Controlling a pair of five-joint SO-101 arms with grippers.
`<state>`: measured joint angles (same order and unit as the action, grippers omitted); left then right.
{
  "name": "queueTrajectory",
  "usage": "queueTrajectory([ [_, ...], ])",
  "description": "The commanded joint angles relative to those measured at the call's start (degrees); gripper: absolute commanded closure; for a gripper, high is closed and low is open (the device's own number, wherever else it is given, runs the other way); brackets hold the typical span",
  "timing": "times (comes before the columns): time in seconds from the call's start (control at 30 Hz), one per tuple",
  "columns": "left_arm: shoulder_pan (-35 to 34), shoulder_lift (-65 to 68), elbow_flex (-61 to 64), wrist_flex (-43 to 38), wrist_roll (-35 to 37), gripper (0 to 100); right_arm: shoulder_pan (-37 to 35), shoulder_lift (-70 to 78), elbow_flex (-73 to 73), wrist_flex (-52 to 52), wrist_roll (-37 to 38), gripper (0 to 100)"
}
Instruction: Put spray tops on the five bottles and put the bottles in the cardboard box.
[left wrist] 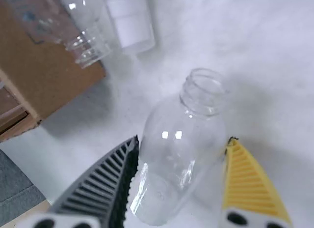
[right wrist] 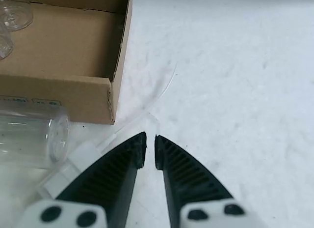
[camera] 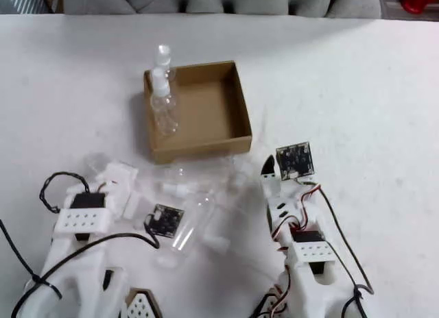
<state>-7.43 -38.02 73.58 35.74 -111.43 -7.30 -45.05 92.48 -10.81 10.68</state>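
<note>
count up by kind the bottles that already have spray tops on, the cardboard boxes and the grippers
bottles with spray tops on: 2
cardboard box: 1
grippers, left gripper and right gripper: 2
total: 5

Left gripper (left wrist: 182,142), fingers spread wide, right gripper (right wrist: 150,142), fingers drawn nearly together, both angled downward

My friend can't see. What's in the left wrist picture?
A clear bottle with no spray top lies on the white table between the left end effector's grey and yellow fingers. A cardboard box corner sits beyond it.
</note>
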Motion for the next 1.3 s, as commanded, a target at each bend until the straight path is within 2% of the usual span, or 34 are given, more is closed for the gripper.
queueTrajectory([
  [0.0,-1.8,5.6,-2.6,-1.7,1.1,74,-0.6,0.2,-0.4,0.0,-0.1,98.4],
  [0.1,-3.0,9.6,-5.2,-1.3,1.1,76,-0.6,0.2,-0.4,0.0,-0.1,98.4],
  [0.23,-3.1,11.5,-5.6,-0.5,1.1,86,-0.7,0.2,-0.4,0.0,-0.1,98.4],
  [0.37,-3.2,11.4,-6.4,6.1,1.2,96,-0.7,0.2,-0.4,0.0,-0.1,98.4],
  [0.43,-3.3,11.4,-8.3,9.9,3.9,98,-0.7,0.2,-0.4,0.0,-0.1,98.4],
  [0.7,-3.5,11.4,-19.1,28.0,24.2,97,-0.7,0.2,-0.4,0.0,-0.1,98.4],
  [0.83,-2.4,11.4,-22.6,35.0,37.6,97,-0.7,0.2,-0.4,0.0,-0.1,98.4],
  [1.03,-0.1,11.4,-23.2,35.4,64.8,97,-0.7,0.2,-0.4,0.0,-0.1,98.4],
  [1.13,0.0,11.4,-22.9,32.4,77.5,98,-0.7,0.2,-0.4,0.0,-0.1,98.4],
  [1.27,-0.4,11.8,-22.8,28.3,90.0,98,-0.7,0.2,-0.4,0.0,-0.1,98.4],
])
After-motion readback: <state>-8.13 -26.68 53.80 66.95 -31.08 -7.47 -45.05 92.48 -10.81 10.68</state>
